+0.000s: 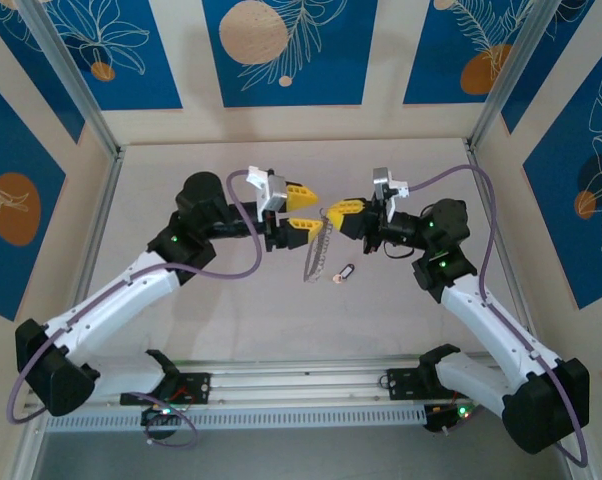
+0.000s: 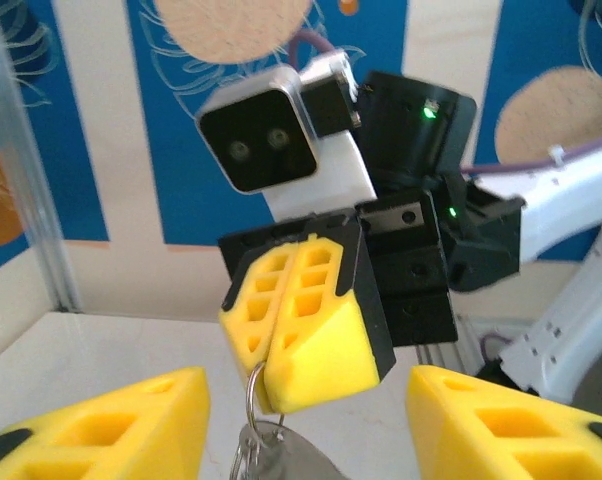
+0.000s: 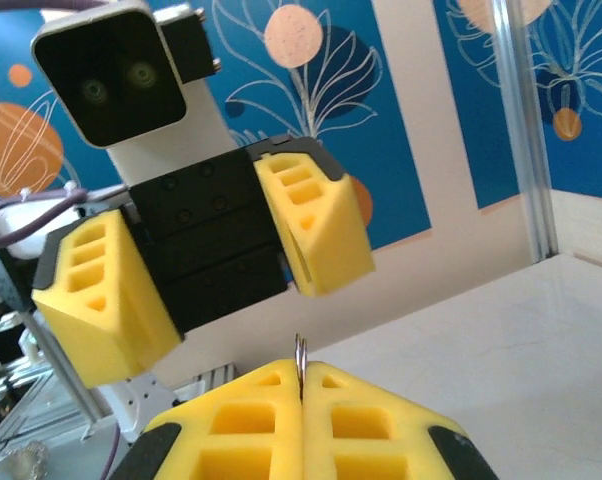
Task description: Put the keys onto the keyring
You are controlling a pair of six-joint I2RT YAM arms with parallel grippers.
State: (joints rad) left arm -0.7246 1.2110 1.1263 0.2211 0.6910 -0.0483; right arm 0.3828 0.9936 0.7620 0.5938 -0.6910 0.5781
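Facing its partner, the left tool sits with fingers apart and empty, probably to steady the loop. The keyring hangs just beside it, clamped at its top by the right tool for threading. The keys lie on the counter beneath that tool.

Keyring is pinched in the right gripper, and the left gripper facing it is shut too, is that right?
Not quite. The right gripper is shut on the keyring, but the left gripper facing it is open, not shut. The right wrist view shows this plainly.
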